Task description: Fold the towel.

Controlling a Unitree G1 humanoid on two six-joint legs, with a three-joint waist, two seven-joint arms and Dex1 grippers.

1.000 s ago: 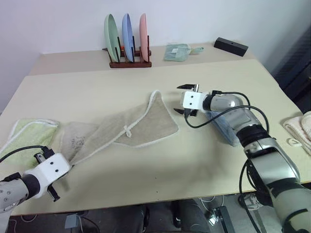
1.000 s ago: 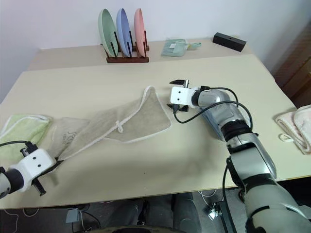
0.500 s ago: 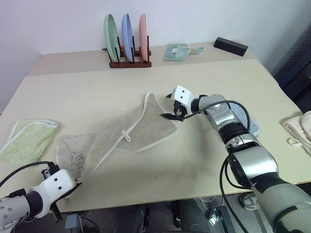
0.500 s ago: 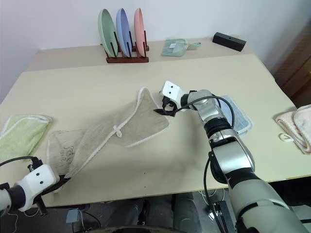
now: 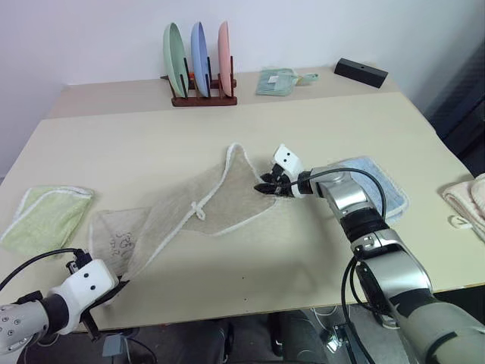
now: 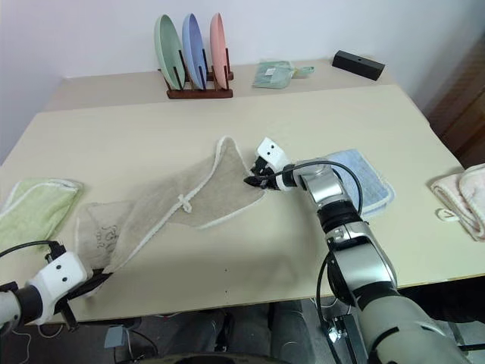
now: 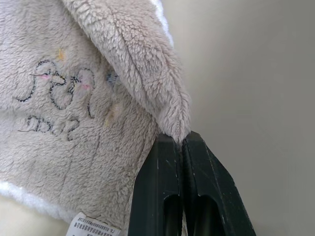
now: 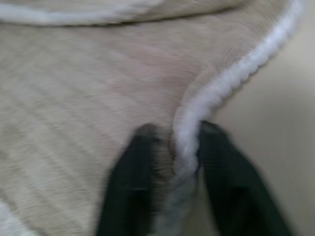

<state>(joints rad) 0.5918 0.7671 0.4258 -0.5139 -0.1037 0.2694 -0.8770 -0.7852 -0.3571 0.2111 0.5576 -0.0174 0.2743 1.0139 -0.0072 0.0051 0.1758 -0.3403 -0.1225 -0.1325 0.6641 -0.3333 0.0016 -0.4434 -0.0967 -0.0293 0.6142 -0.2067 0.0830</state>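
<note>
The left wrist view shows embroidery on the towel [image 7: 64, 103], pinched by the left end effector [image 7: 183, 147]. The right end effector [image 8: 174, 147] is closing on its white edging. The towel stretches diagonally across the bench [image 5: 318, 136].

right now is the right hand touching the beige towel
Touching: the right wrist view shows the right hand closing on the towel's white edging.

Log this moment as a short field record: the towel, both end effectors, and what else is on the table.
towel: beige-tan terry towel with white corded edging, stretched and twisted across table
left end effector: shut on towel corner
right end effector: closing on white edging
nearby: light green towel, light blue folded towel
back: wooden rack with three plates
</note>
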